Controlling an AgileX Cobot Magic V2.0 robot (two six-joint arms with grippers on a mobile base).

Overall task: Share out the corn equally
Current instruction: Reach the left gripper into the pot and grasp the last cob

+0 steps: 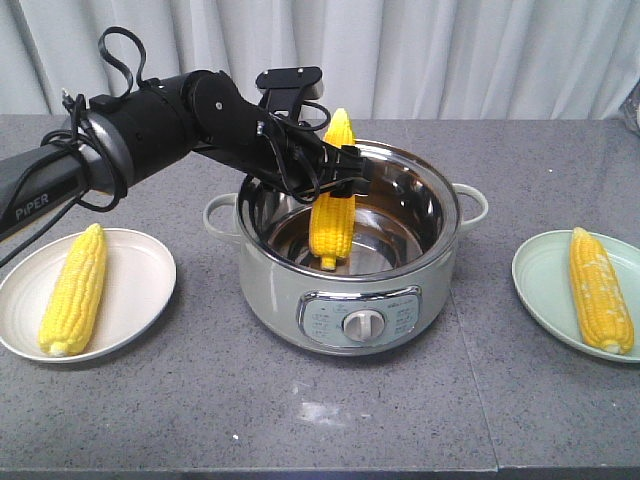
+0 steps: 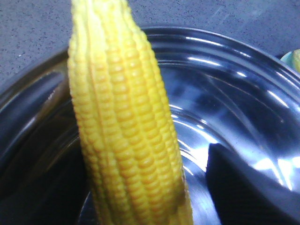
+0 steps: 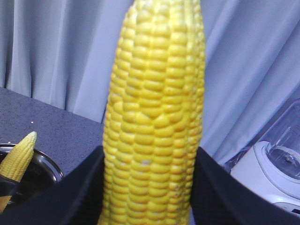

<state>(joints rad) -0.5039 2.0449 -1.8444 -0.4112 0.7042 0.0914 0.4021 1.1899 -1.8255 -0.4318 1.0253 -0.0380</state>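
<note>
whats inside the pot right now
One corn cob, upright, gripped by the left gripper. Around it the pot shows bare shiny steel. The near floor is hidden behind the front wall, so I can't tell whether the cob touches bottom.

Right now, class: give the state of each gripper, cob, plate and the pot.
left gripper: shut on first cob, upright, lower end inside pot.
right gripper: shut on second cob, upright.
pot: lid off.
white plate: holds third cob, lying flat.
green plate: holds fourth cob, lying flat.
</note>
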